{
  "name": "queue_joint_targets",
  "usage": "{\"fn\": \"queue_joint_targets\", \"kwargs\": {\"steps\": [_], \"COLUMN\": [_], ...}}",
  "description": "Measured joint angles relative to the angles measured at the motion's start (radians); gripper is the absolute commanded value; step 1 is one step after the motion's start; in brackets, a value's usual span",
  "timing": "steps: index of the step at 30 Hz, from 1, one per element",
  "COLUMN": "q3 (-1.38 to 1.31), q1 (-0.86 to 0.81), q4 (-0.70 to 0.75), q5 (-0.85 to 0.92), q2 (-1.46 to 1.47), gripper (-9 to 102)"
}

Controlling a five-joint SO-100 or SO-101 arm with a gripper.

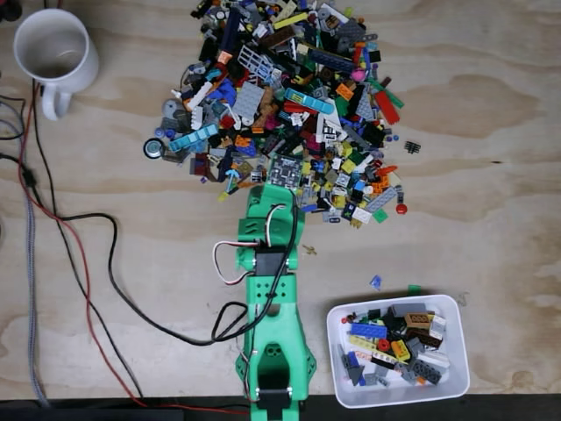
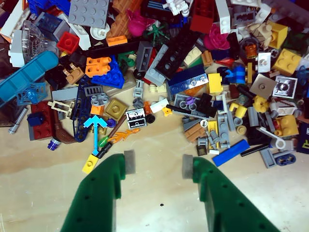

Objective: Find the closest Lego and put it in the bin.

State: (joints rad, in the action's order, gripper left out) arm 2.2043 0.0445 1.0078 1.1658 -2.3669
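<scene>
The gripper (image 2: 155, 164) is seen spread open and empty, with the pile's nearest Lego pieces (image 2: 166, 111) lying just ahead.

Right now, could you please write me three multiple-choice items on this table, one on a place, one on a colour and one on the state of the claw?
1. In the fixed view, where does the bin sit?
A. lower right, beside the arm
B. upper left corner
C. on top of the Lego pile

2. What colour is the mug?
A. red
B. white
C. black

3. How is the claw in the wrist view?
A. shut on a brick
B. open and empty, over bare wood
C. open, inside the bin

Answers: 1 A, the bin lies to the right of the green arm's base, near the lower edge. 2 B, the mug at the upper left is white. 3 B, the two fingers stand apart with only tabletop between them, just short of the Lego pile.
</scene>
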Motion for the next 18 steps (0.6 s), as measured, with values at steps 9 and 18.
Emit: {"fn": "queue_joint_targets", "kwargs": {"steps": [9,18], "q3": [0.006,0.006], "q1": [-0.021,-0.023], "q4": [-0.021,-0.025], "q5": [-0.043,-0.063], "q2": [0.034,0.055], "gripper": [15,16]}}
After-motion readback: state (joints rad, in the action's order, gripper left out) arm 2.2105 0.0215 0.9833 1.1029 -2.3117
